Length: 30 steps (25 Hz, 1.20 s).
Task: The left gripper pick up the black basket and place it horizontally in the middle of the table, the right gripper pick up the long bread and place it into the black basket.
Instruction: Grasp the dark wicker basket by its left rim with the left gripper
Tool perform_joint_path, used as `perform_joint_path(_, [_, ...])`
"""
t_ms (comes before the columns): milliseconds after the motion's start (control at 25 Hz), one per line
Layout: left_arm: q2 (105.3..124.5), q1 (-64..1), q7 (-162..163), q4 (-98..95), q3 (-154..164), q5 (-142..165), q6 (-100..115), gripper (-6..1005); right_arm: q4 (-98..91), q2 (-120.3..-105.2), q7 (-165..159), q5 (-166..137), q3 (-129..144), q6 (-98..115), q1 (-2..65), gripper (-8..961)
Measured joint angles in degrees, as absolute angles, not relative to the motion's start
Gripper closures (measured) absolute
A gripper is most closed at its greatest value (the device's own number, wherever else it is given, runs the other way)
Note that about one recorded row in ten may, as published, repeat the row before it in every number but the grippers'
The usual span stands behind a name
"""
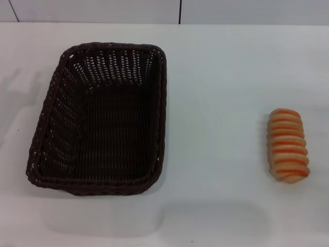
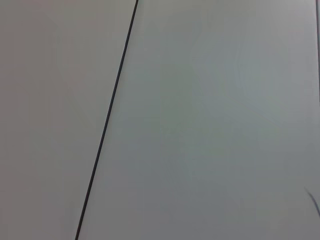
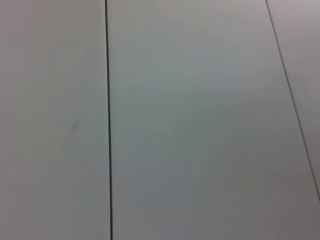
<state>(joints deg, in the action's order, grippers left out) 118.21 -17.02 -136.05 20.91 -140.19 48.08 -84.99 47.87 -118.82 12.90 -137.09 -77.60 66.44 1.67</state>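
The black basket (image 1: 101, 119) is a large dark woven wicker basket lying on the left half of the white table (image 1: 221, 77), its long side running away from me. It is empty. The long bread (image 1: 288, 145), a tan loaf with orange stripes, lies on the table at the right, well apart from the basket. Neither the left gripper nor the right gripper shows in any view. Both wrist views show only pale flat panels with thin dark seams.
A pale wall with dark vertical seams (image 1: 180, 11) runs along the table's far edge. Bare white tabletop lies between the basket and the bread and in front of both.
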Motion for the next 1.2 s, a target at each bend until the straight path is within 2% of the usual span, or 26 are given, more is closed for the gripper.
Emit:
perform_joint_path(960, [118.29, -17.3, -135.8, 20.9, -139.5, 48.2, -85.0, 455, 47.9, -118.82, 12.9, -137.1, -77.9, 66.4, 1.6, 382])
perform_joint_path(1200, [117.98, -17.0, -124.1, 26.1, -137.1, 48.7, -78.4, 454, 48.0, -118.83, 12.9, -137.1, -77.9, 66.4, 1.6, 383])
